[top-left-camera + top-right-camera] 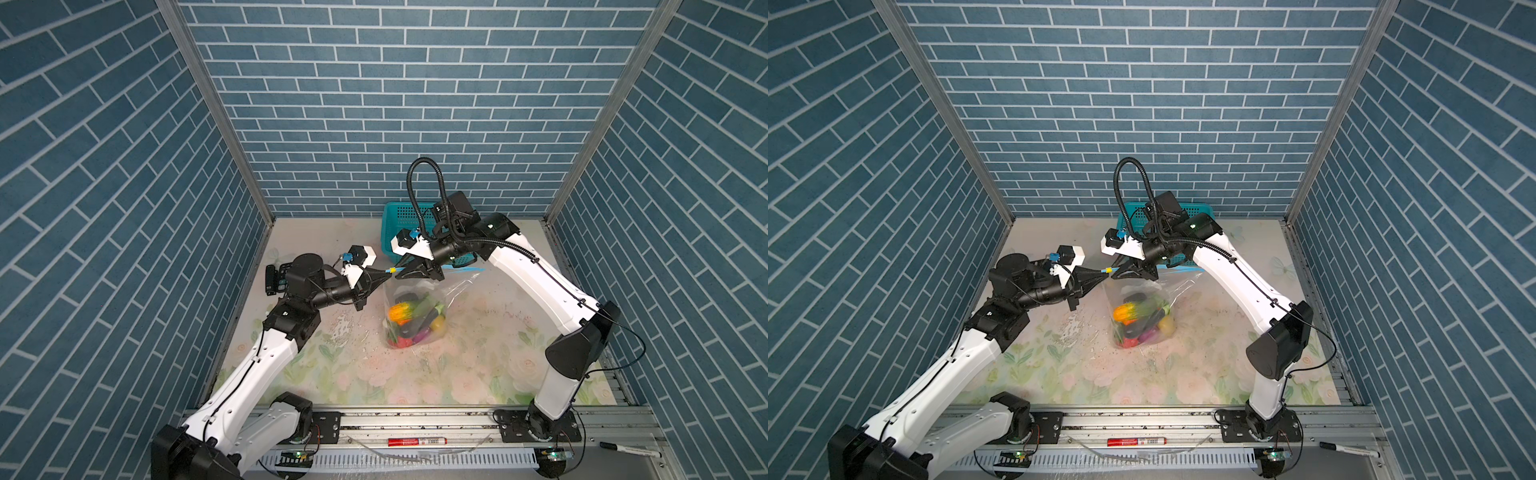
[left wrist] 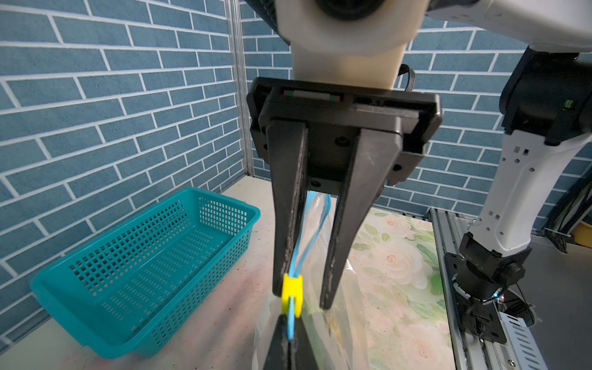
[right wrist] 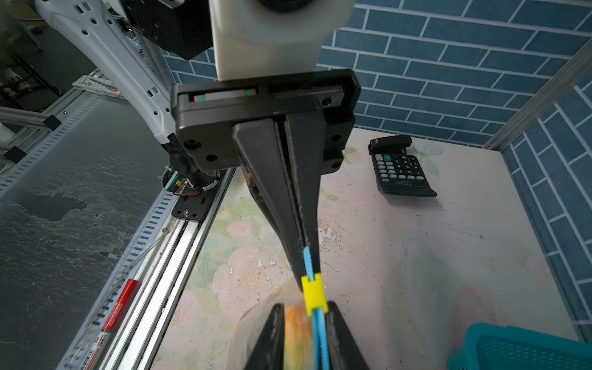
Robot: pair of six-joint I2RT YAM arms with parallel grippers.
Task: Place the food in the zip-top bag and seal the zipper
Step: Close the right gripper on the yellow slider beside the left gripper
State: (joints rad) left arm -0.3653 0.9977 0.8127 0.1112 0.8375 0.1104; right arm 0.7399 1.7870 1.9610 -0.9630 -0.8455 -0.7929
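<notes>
On the left, the left end effector (image 1: pixel 382 272) has its two fingers pressed together. They pinch the very end of the zipper (image 2: pixel 315 224), the thin blue strip along the top of the zip-top bag (image 1: pixel 419 291). Right next to them sits the little yellow slider (image 2: pixel 292 294).

Just past the slider is the right end effector (image 2: pixel 304 298). Its fingers are spread apart, one on each side of the blue strip, and they do not squeeze the slider. Behind the slider the strip splits into two lines, so the bag looks open there.

The food (image 1: pixel 411 320) is all down in the bottom of the bag. The bag rests on the counter (image 1: pixel 374 374) and is held up by its top edge.

The step now is most likely zipping the bag shut. To do it well, the left side should hold tight and not move. The right fingers should close on the yellow slider, not on the thin plastic. Then they should pull it straight along the strip to the far end, keeping the strip stretched.
</notes>
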